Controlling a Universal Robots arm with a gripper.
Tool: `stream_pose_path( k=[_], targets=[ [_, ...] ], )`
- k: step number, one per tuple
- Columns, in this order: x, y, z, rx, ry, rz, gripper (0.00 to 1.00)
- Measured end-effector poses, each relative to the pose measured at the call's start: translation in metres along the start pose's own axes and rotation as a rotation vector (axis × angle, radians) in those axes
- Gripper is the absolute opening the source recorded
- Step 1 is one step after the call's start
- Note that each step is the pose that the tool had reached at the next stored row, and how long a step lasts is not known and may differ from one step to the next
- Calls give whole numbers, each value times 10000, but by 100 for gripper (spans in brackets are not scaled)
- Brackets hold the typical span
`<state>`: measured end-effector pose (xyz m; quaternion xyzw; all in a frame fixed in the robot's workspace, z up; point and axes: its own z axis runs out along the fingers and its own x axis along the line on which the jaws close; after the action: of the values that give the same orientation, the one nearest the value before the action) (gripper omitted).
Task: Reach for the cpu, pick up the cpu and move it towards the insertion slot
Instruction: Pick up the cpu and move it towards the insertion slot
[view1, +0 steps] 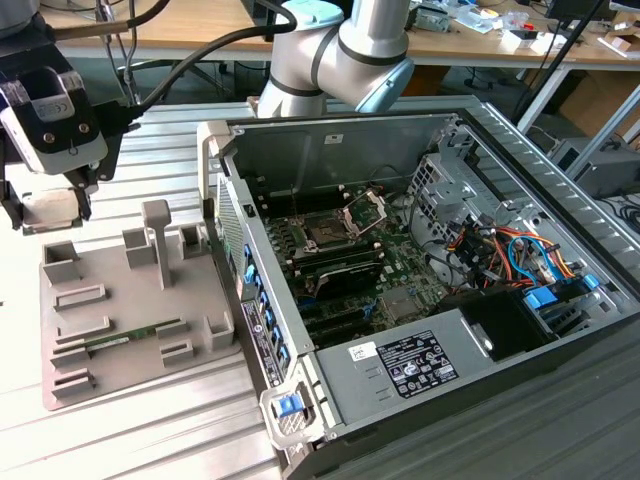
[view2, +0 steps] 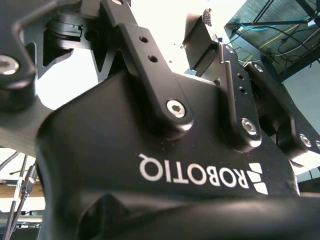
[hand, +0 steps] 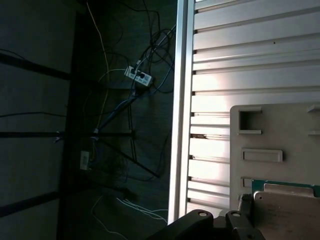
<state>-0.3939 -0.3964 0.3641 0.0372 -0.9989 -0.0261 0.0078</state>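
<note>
Gripper closed on the cpu | hung above the far corner of the grey tray | insertion slot well apart, inside the open computer case, toward the exterior view's right.

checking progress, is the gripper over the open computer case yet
No, the gripper hangs by the grey tray at the exterior view's left, apart from the computer case.

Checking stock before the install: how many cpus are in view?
1. The cpu is at the grey tray's corner, right by the gripper. The insertion slot in the open case looks empty. The gripper may hide part of the tray.
</note>
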Motion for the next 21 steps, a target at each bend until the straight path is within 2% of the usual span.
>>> stream_pose_path(
  k=[21],
  targets=[
    [-27, 4, -122, -3, 48, 3, 55]
  ],
)
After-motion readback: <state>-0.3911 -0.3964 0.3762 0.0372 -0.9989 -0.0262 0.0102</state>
